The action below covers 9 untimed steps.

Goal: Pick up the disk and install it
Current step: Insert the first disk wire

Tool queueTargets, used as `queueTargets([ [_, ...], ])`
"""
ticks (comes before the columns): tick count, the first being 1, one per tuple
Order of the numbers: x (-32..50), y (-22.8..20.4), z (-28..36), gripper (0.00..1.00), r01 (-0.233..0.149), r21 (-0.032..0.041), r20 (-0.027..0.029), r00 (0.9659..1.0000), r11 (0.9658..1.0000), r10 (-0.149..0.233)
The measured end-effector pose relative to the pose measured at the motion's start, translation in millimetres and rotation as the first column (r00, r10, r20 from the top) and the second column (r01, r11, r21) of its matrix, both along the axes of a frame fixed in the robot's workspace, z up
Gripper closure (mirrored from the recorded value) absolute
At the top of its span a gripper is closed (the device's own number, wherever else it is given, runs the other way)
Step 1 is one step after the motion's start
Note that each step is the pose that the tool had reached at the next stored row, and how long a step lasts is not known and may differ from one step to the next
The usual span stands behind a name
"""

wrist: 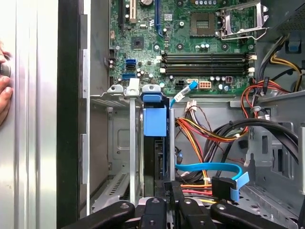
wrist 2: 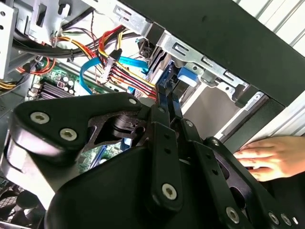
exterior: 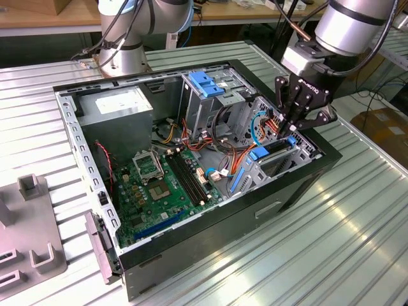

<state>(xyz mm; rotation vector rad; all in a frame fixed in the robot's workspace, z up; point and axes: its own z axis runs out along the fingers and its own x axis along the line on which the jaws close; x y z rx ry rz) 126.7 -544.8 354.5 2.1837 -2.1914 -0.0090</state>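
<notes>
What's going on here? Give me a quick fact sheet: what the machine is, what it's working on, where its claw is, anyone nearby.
machine: one robot arm with a black gripper
workpiece: open computer case on a ribbed metal table
disk: on edge in the drive bay, blue bracket showing
gripper position: at the disk's top edge, jaws closed on it
inside case: motherboard, power supply, coloured cables
person: a hand resting beside the case

Disk (wrist: 155, 157): we see only its thin edge and blue bracket tab in the first wrist view; the label face is hidden.
Claw (exterior: 288, 131): fingertips are visible beside cables in the exterior view.
Hand (wrist 2: 271, 157): cut by the right edge of the second wrist view.
Grey fixture (exterior: 25, 248): cropped at the exterior view's lower left.
</notes>
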Motion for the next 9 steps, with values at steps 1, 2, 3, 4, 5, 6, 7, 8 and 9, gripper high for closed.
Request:
queueTargets([
  [1, -0.6, -0.8, -0.5, 0.84, -0.005, 0.0007, 0.0006, 1.0, 1.0, 0.005],
  [2, -1.2, -1.2, -0.9, 0.84, -0.007, 0.0015, 0.0013, 1.0, 1.0, 0.007],
  [3, -1.8, -1.6, -1.4, 0.84, -0.008, 0.0022, 0.0024, 1.0, 1.0, 0.008],
  [4, -1.7, -2.1, -2.3, 0.84, -0.008, 0.0026, 0.003, 1.0, 1.0, 0.008],
  [5, -1.8, -2.4, -2.8, 0.84, -0.008, 0.0027, 0.0031, 1.0, 1.0, 0.008],
  [6, -1.8, -3.2, -3.2, 0.84, -0.008, 0.0025, 0.0031, 1.0, 1.0, 0.008],
  [7, -1.9, -4.2, -3.9, 0.84, -0.008, 0.0028, 0.0031, 1.0, 1.0, 0.008],
  [8, -1.9, -4.4, -4.1, 0.84, -0.009, 0.003, 0.0031, 1.0, 1.0, 0.009],
  [9, -1.8, -4.5, -4.3, 0.84, -0.01, 0.0031, 0.0031, 0.9999, 0.9999, 0.01],
])
